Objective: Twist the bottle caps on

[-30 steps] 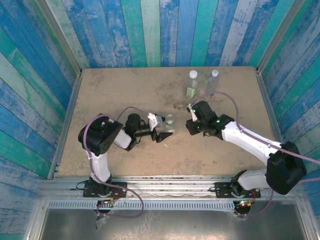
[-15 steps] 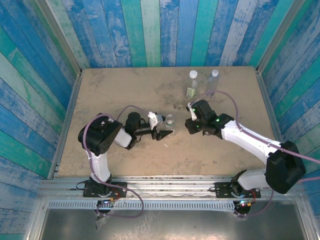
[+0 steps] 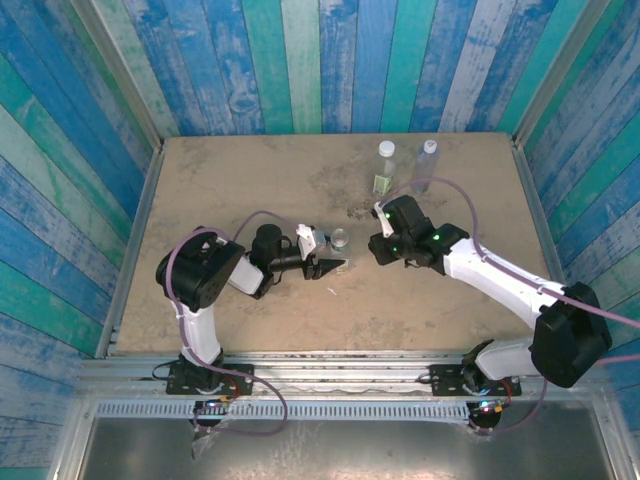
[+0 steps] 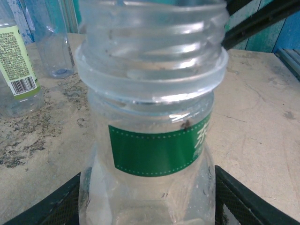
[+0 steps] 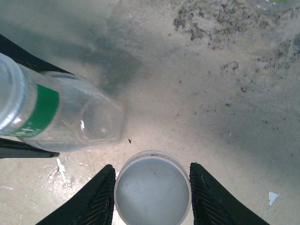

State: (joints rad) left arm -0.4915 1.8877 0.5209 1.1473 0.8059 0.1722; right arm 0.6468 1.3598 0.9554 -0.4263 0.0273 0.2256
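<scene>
A short clear bottle (image 4: 150,140) with a green label stands upright at mid-table (image 3: 340,240), its threaded neck uncapped. My left gripper (image 4: 150,206) has a finger pressed against each side of its base, and reaches it from the left (image 3: 330,254). My right gripper (image 5: 152,192) is shut on a white bottle cap (image 5: 152,190), held over the table just right of that bottle (image 5: 56,117). In the top view the right gripper (image 3: 380,240) hovers beside the bottle. Two more bottles stand at the back: a pale-green-labelled one (image 3: 385,166) and a blue-tinted one (image 3: 427,164), both white-topped.
The tan table (image 3: 250,180) carries dark stains (image 3: 352,210) in front of the back bottles. A small white scrap (image 3: 331,290) lies near the left fingers. Blue and green plank walls close in the back and sides.
My left fingers have narrowed in onto the short bottle's base. The right gripper has edged slightly left and back with the cap still held.
</scene>
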